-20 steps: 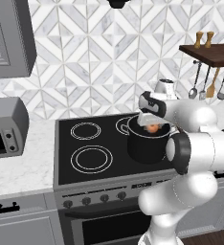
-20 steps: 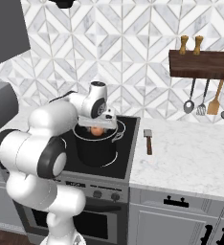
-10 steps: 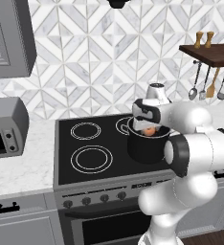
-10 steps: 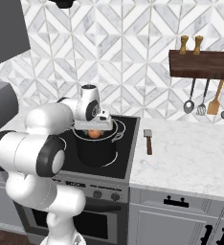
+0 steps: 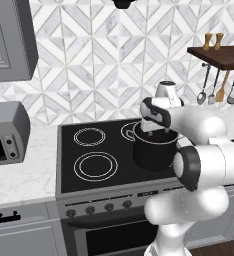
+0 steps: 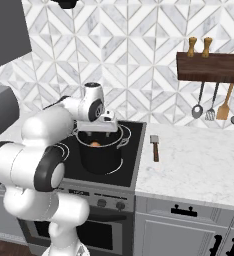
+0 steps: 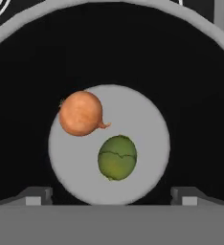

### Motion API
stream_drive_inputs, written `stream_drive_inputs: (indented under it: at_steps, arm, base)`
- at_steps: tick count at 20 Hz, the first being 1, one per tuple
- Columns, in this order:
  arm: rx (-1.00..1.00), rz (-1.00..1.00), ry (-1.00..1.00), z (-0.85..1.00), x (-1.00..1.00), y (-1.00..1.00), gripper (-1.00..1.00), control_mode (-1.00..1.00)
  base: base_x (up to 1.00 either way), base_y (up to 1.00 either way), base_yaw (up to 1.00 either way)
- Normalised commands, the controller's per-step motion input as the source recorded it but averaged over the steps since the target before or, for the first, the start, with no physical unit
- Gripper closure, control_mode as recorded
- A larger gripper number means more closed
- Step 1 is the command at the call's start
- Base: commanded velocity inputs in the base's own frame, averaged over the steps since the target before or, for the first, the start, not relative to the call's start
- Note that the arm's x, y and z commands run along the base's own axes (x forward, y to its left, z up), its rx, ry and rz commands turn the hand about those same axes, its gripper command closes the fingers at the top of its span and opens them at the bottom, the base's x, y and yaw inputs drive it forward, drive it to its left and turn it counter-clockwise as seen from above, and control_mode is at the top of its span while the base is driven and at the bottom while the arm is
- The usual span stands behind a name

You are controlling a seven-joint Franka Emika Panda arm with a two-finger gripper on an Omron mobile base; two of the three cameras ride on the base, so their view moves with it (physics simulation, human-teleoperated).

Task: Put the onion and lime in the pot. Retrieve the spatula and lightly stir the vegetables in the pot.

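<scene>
Tool (image 7: 112,194): I see its fingers apart, empty, above the pot (image 6: 100,152).
In pot: onion (image 7: 81,113), lime (image 7: 117,157).
Spatula (image 6: 154,147): right tabletop; light, stiff; I'd grip its handle.

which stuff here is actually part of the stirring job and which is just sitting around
Part of the job:
- pot on the stove
- onion and lime, both in the pot
- spatula on the counter
- gripper, open above the pot

Just lying about:
- toaster oven
- hanging utensils
- shakers on the shelf
</scene>
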Motion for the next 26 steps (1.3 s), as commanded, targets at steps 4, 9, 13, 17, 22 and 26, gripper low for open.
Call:
stream_drive_inputs:
  at_steps: [4,9,13,17,22,26]
  arm:
    - [0.21,-0.06,-0.14,1.0,-0.61,-0.53,-1.0,-1.0]
    - [0.33,-0.17,0.0,0.94,-0.33,-0.9,-1.0,-1.0]
    - [0.39,-0.26,0.08,0.35,-0.08,-1.0,-1.0,-1.0]
    - [0.41,-0.35,0.15,-0.01,0.0,-1.0,-1.0,-1.0]
    - [0.37,-0.37,0.13,-0.27,0.0,-0.81,-1.0,-1.0]
    - [0.25,-0.36,0.05,-0.62,-0.01,-0.08,-1.0,-1.0]
  base:
    - [0.0,0.0,0.0]
    - [0.0,0.0,0.0]
    - [0.0,0.0,0.0]
    - [0.0,0.0,0.0]
    - [0.0,0.0,0.0]
    - [0.0,0.0,0.0]
